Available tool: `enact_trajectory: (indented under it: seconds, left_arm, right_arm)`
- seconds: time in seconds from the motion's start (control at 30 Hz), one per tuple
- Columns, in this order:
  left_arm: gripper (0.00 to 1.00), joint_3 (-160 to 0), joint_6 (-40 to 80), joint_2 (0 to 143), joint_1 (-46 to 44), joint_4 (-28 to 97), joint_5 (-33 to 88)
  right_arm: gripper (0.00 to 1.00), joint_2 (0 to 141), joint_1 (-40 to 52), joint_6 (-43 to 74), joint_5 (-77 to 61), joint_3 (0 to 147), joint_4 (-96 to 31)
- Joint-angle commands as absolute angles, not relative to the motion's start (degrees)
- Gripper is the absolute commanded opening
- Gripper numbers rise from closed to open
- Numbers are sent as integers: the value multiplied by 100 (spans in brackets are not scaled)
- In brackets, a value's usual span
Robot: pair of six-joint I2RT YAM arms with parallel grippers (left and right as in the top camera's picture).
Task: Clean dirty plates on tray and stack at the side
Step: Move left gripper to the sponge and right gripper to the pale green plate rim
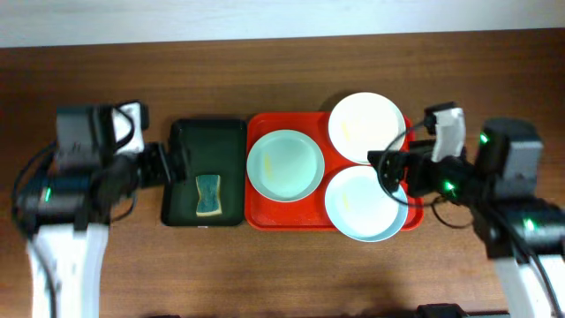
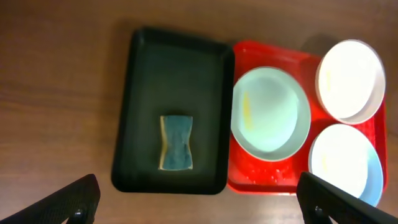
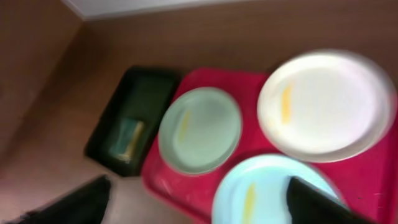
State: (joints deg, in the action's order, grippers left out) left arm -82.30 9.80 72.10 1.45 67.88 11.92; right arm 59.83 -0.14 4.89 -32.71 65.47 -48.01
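Black fingers (image 2: pixel 74 200) of your left gripper (image 1: pixel 166 164) stand wide apart at the bottom corners of the left wrist view, with nothing between them: jaws open and empty. From overhead, this gripper sits at the left rim of the dark green tray (image 1: pixel 208 132). A sponge (image 2: pixel 176 142) lies flat in the half of that tray nearer the robot.

Your right gripper (image 1: pixel 387 173) is likewise spread and empty. Its fingers (image 3: pixel 320 202) show as two dark shapes well apart (the right wrist view is blurred, so finer detail cannot be confirmed). From overhead it stands over the right side of the pale blue plate (image 1: pixel 362 205); it is not touching the plate.

All three plates rest on the red tray (image 1: pixel 259 214):
- The green plate (image 1: pixel 283 164) occupies the left part.
- The white plate (image 1: pixel 366 127) sits at the rear right and overhangs the rear rim.
- The pale blue plate sits at the front right, just beside the white one, and overhangs the front-right corner.

Each plate carries a yellow smear. The red tray lies just beside the dark green tray on the brown wooden table (image 1: pixel 282 274).
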Motion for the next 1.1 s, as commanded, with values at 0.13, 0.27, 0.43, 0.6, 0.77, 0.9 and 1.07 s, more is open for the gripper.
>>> enact_trajectory:
  seconds: [0.13, 0.27, 0.43, 0.6, 0.77, 0.9, 1.07]
  left_arm:
    - [86, -8342, 845, 8547, 121, 7264, 1717]
    - [22, -8342, 845, 8967, 110, 7269, 1525]
    - [17, -8335, 847, 9198, 5, 7266, 1227]
    - [28, -8329, 856, 9260, -368, 7269, 775]
    - [39, -8307, 976, 9268, -764, 7284, 484]
    - [40, -8182, 974, 9268, -825, 7288, 482]
    - [44, -7953, 974, 9268, -825, 7175, 464]
  right_arm:
    - [46, 7358, -38, 506, -3597, 6632, -5019]
    - [49, 8128, 21, 672, -3194, 6632, -5120]
    - [53, 8932, 491, 915, -2344, 6632, -4613]
    - [53, 9570, 1017, 952, -1824, 6632, -3795]
    - [48, 10106, 1459, 952, -1599, 6632, -3092]
    - [45, 10425, 1702, 950, -1168, 6632, -2770]
    - [27, 10628, 1774, 954, -1153, 6630, -2661]
